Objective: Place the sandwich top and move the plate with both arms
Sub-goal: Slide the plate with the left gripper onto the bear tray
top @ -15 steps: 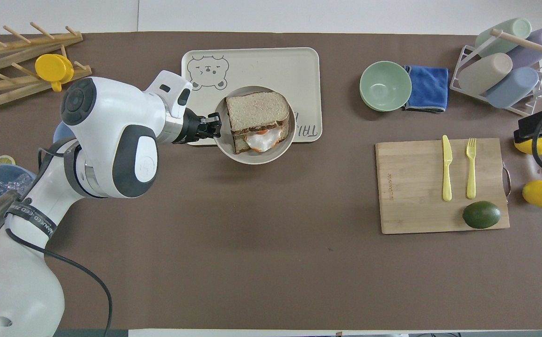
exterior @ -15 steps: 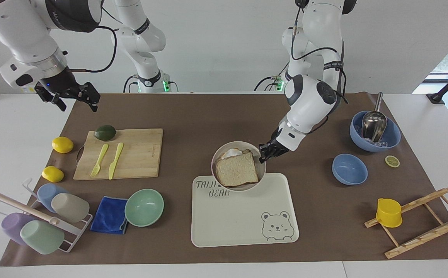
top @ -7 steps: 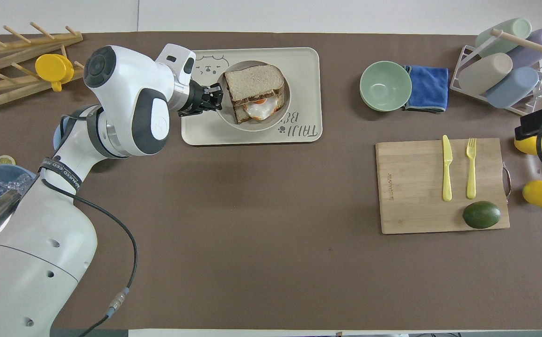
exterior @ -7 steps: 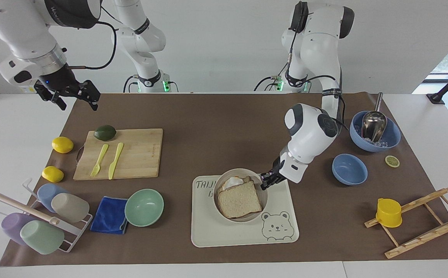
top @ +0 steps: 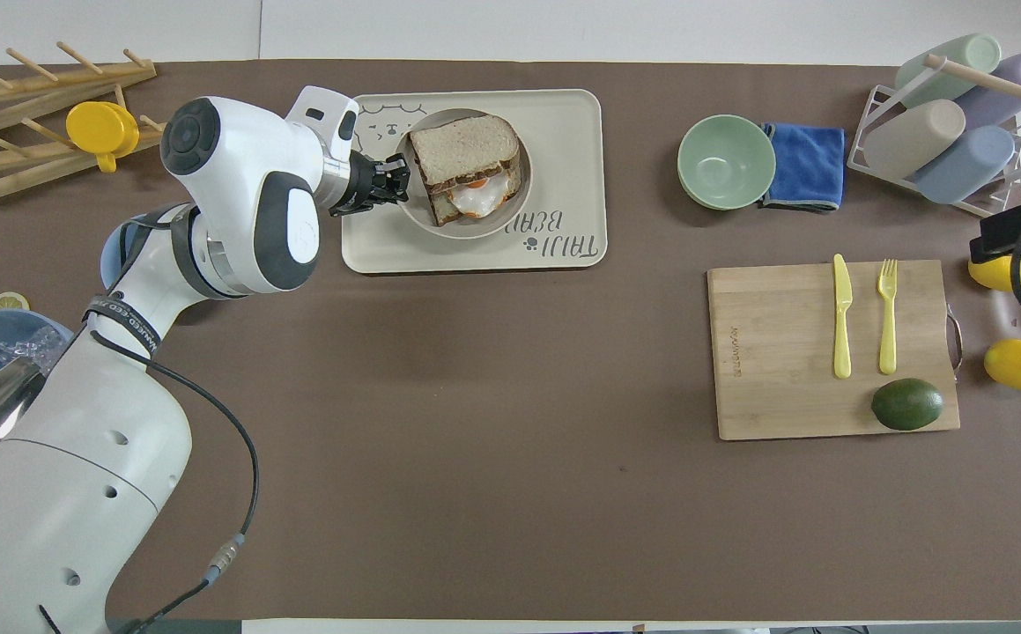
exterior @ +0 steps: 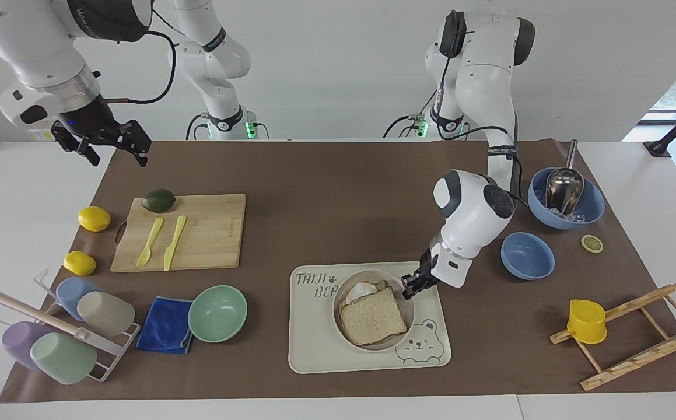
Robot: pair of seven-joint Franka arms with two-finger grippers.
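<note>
- Two arms are in my views: the left gripper (exterior: pixel 412 286) (top: pixel 387 182) is down at the plate (exterior: pixel 342 293) (top: pixel 457 229), the right gripper (exterior: pixel 107 144) (top: pixel 1017 231) hangs in the air over the counter's edge at its own end, above the two lemons.
- I see the left fingers pinching the plate's rim on the side toward the left arm's end of the counter.
- I read the plate as sitting on the bear tray (exterior: pixel 320 350) (top: pixel 563 123), toward the half of the tray with the bear drawing; whether it is fully down or just off the surface, I cannot tell.
- I see the sandwich top (exterior: pixel 372 315) (top: pixel 464 146) lying on the stack in the plate, set slightly askew, with a fried egg (exterior: pixel 361 289) (top: pixel 477 198) sticking out from under it on the side nearer the robots.
- I see the right gripper's fingers spread, with nothing between them; that arm is waiting.
- I note a cutting board (exterior: pixel 209 233) (top: pixel 774 352) toward the right arm's end, carrying a yellow knife, a yellow fork and an avocado (exterior: pixel 158 200) (top: pixel 906 404).
- I see a mint-green bowl (exterior: pixel 217 312) (top: pixel 726 162) beside the tray, toward the right arm's end, touching a blue cloth (exterior: pixel 164 332) (top: pixel 805 165).
</note>
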